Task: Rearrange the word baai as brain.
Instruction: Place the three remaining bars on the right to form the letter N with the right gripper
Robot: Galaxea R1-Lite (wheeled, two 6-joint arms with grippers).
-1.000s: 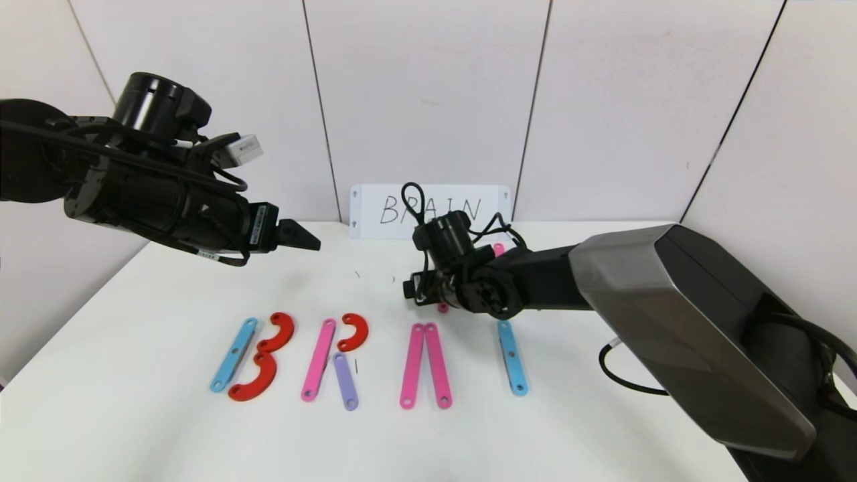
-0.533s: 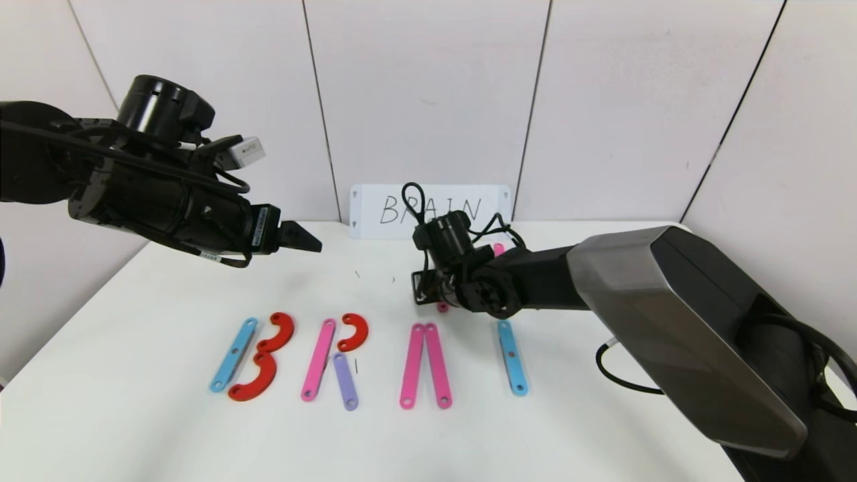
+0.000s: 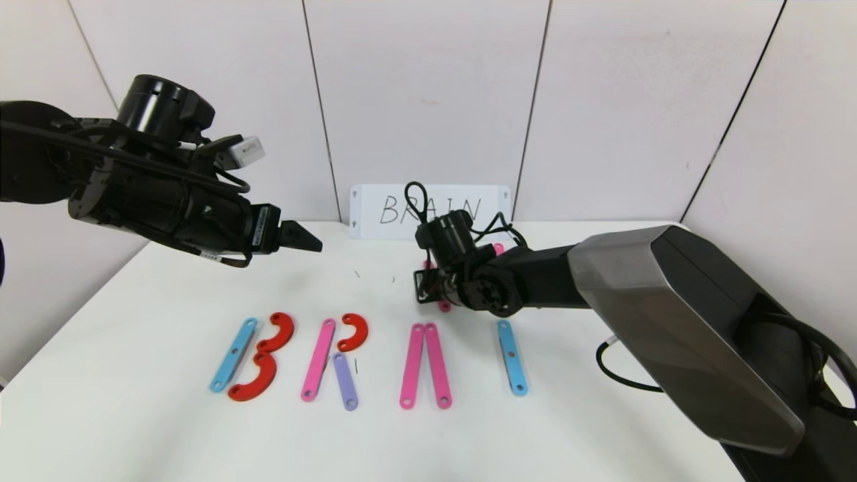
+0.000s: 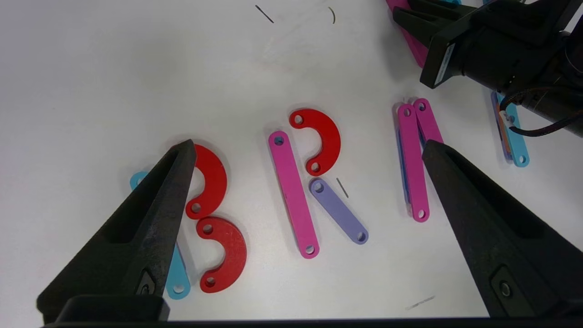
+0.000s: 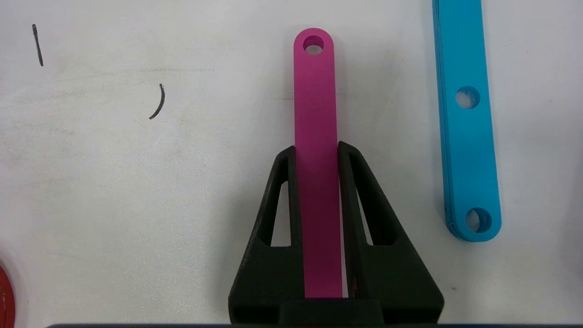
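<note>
1. The right gripper (image 5: 316,152) is clamped on a pink strip (image 5: 315,114), its 2 fingers pressing the strip's long edges; the strip's holed end sticks out past the fingertips.
2. Whether the strip is lifted off the counter (image 3: 167,428) is hard to tell.
3. The left gripper (image 4: 309,150) hangs spread wide above the counter's left side, holding nothing.
4. The word (image 3: 335,358) lies in a row across the counter: B, R, 2 pink strips touching at the top, then a light-blue strip (image 3: 512,357).
5. Bare counter lies in front of the row.
6. A white card (image 3: 375,211) reading BRAIN stands at the back wall.
</note>
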